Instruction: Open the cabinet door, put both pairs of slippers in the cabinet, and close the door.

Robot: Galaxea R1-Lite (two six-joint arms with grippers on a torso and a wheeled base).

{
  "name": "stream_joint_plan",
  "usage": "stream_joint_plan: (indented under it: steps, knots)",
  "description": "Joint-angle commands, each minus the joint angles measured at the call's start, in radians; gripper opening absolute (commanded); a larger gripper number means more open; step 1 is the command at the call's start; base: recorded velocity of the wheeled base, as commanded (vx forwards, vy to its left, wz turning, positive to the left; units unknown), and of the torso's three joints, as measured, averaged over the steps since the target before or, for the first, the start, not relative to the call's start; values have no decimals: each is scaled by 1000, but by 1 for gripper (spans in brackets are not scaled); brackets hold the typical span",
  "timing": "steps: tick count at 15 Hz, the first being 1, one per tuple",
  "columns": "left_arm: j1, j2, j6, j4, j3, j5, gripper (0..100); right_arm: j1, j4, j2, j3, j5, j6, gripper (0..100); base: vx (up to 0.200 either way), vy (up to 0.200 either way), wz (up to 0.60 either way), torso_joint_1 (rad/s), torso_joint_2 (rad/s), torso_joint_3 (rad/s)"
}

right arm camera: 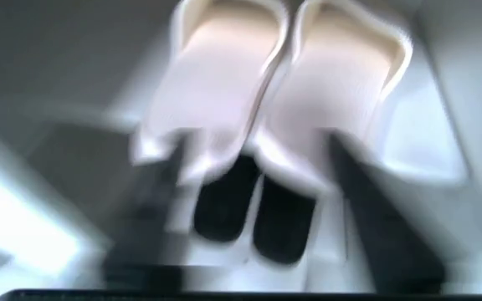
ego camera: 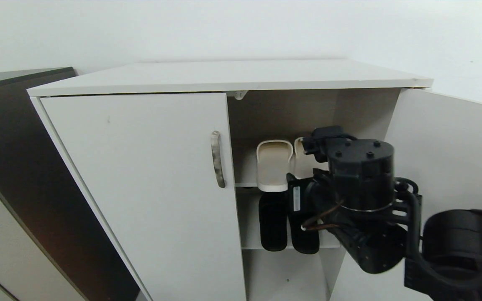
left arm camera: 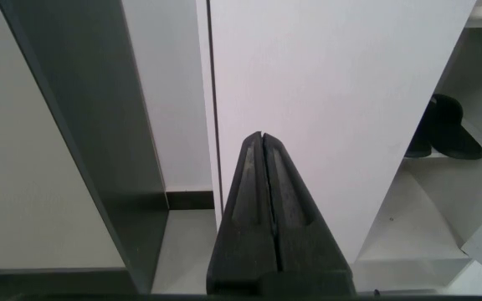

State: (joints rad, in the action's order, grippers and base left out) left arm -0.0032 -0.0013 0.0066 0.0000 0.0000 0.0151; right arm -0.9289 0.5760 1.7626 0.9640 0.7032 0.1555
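White cabinet [ego camera: 224, 77] takes up most of the head view, centre frame. Its left door [ego camera: 140, 188] is closed and covers the left half. The right door [ego camera: 446, 146] is swung wide open and stands at the right edge of the frame. The right half of the interior is exposed, with shelves one above the other.

A dark panel [ego camera: 23, 167] leans or stands beside the cabinet, far left of the frame; what it belongs to is unclear.

The right arm [ego camera: 360, 175] is at lower right of the frame, in front of the open half, hiding part of both shelves.

White slippers [ego camera: 272, 165]: the pair is on the upper shelf, side by side and touching. The left one is in full view, the right one partly behind the arm. Their near ends reach just over the shelf edge.

Black slippers [ego camera: 274, 225]: the pair is on the shelf directly below, side by side, near ends slightly past the shelf front. Both pairs are inside the cabinet.

A metal handle [ego camera: 218, 159] stands upright on the closed door, close to its right edge, centre frame.

Left gripper [left arm camera: 262, 146]: fingers pressed together with nothing between them, held in front of the closed door's face. The black slippers [left arm camera: 446, 130] show past the door's edge.

Right gripper [right arm camera: 253, 167]: very blurred. Its fingers [right arm camera: 366, 209] read as two dark bars standing apart, pointing at both pairs on their shelves.
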Motion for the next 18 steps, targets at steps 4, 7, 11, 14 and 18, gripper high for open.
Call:
stream_joint_plan:
  steps: [4, 7, 11, 14, 18]
  knots:
    - [0, 1, 1, 0, 0, -1, 0, -65, 42, -193, -202, -103, 38, 0, 0, 0, 0, 0, 0, 0]
    - [0, 1, 0, 0, 0, -1, 0, -73, 42, -189, -205, -102, 44, 0, 0, 0, 0, 0, 0, 0]
    - [0, 1, -2, 0, 0, -1, 0, -74, 44, -187, -223, -105, 44, 0, -100, 0, 0, 1, 1, 1]
    - [0, 1, -2, 0, 0, -1, 0, -73, 44, -187, -226, -105, 45, 0, -200, 0, 0, 1, -1, 1]
    - [0, 1, -2, 0, 0, -1, 0, -73, 55, -187, -243, -106, 45, 0, -200, 0, 0, -1, 4, 5]
